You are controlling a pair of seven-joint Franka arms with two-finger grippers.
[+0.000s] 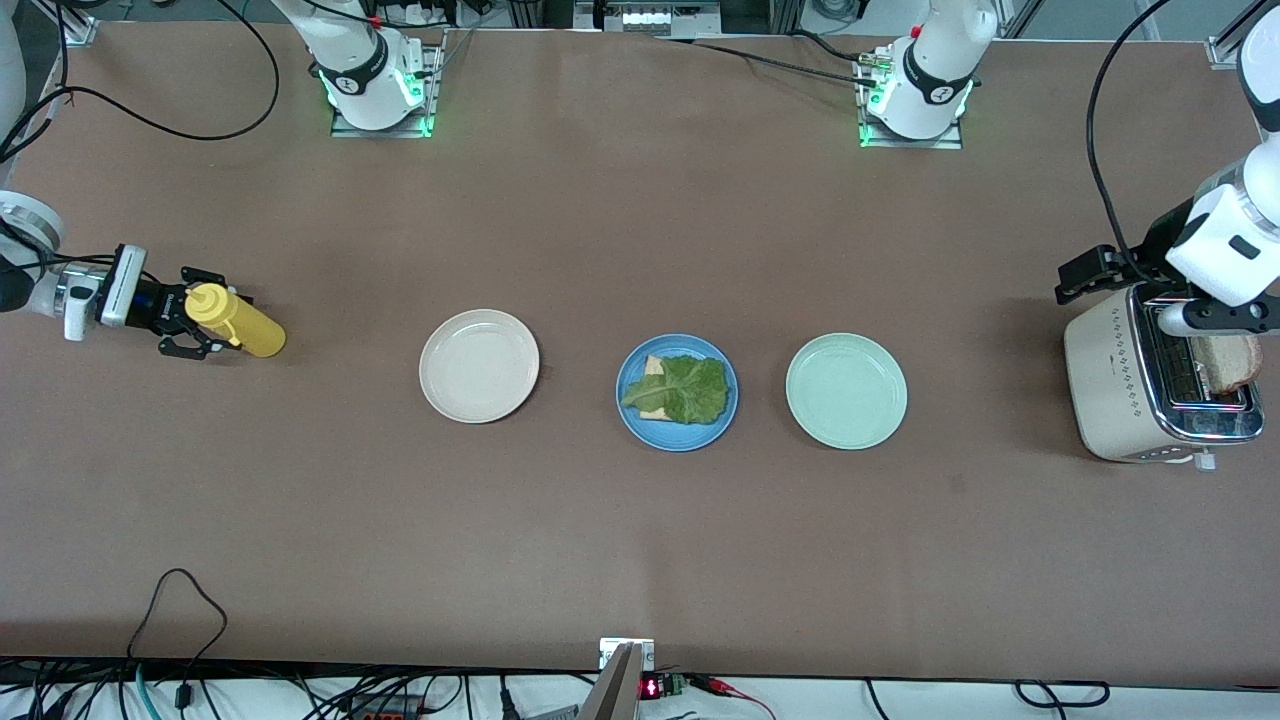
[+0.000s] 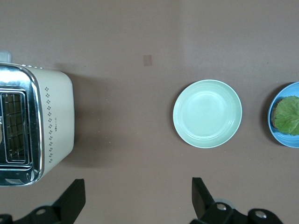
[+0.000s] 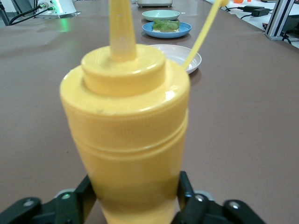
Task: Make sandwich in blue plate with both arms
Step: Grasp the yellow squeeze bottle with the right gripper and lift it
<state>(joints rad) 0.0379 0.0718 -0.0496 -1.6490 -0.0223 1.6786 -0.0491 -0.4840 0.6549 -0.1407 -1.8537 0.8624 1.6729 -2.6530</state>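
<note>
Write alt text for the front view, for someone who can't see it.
A blue plate holding bread topped with lettuce sits between a cream plate and a pale green plate. The right end effector straddles a yellow squeeze bottle; the left arm hangs over a toaster.

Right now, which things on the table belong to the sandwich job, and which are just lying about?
Part of the job:
- blue plate
- bread slice with lettuce leaf on that plate
- bread slice in the toaster
- toaster
- yellow squeeze bottle, right gripper around it
- left gripper, open above the toaster

Lying about:
- cream-white plate
- pale green plate
</note>
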